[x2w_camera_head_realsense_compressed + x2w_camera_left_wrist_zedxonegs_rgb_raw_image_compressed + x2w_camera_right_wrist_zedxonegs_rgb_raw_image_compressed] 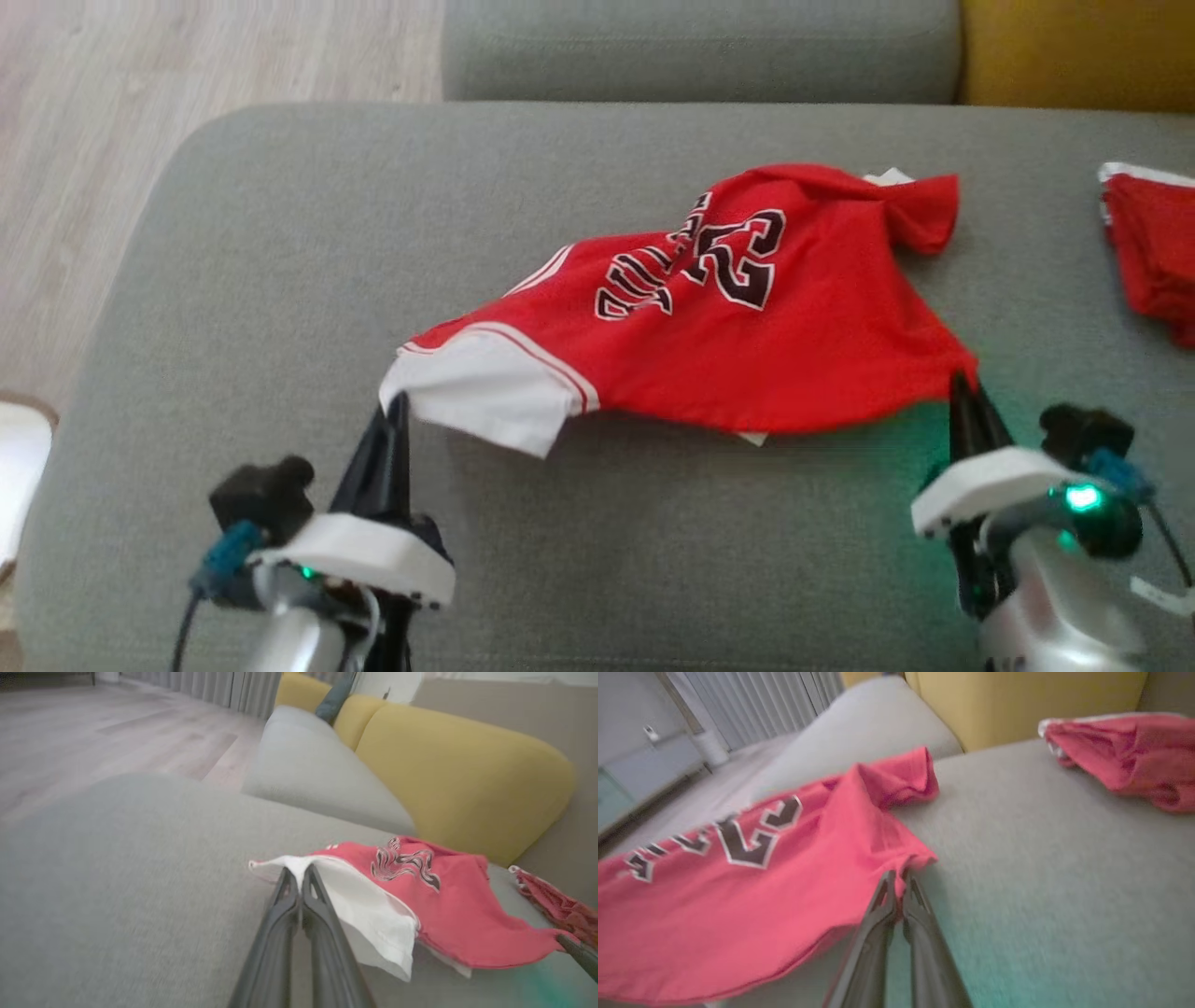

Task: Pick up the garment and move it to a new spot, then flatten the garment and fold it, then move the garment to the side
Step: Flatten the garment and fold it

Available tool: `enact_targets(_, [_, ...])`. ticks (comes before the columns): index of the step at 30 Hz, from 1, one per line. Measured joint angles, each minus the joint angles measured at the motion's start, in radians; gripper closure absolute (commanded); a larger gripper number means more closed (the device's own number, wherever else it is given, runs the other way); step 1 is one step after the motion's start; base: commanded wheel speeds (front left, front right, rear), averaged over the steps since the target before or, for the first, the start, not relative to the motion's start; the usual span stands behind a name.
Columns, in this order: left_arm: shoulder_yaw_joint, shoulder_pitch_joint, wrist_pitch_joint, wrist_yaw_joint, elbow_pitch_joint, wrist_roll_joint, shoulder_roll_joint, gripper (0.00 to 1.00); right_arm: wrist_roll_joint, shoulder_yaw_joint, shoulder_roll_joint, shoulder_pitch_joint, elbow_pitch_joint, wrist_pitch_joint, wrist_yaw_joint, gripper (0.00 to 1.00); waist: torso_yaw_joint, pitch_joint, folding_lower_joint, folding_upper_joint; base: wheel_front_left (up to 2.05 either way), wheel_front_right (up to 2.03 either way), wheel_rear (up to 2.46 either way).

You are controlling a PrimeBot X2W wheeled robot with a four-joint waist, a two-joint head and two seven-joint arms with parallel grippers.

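Note:
The garment [747,345] is a red jersey with black-and-white lettering and a white panel, lying rumpled on the grey sofa seat [280,261]. My left gripper [399,403] is shut on its white near-left corner, seen up close in the left wrist view, where the left gripper [299,875] pinches the white cloth of the garment [444,914]. My right gripper [959,381] is shut on the red near-right corner. In the right wrist view the right gripper [898,877] pinches the edge of the garment [738,896].
A second red cloth [1153,252] lies at the seat's right edge. A grey cushion [700,47] and a yellow cushion [1074,47] stand behind. Wooden floor [93,140] lies beyond the seat's left edge. Bare seat stretches left and in front of the jersey.

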Motion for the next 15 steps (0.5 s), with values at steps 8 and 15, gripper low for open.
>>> enact_targets(8, [0.036,-0.085,-0.007,0.000,-0.234,0.040,0.069,1.00,0.110,0.093,0.001,0.049,-0.450,-0.010,0.000,1.00,-0.058,-0.056,0.0000,0.0000,0.00,0.00,0.00])
enact_targets(15, [0.060,-0.190,0.068,0.008,-0.486,0.101,0.146,1.00,0.112,0.061,0.001,0.164,-0.907,0.028,0.000,1.00,-0.106,-0.078,0.0000,0.0000,0.00,0.00,0.00])
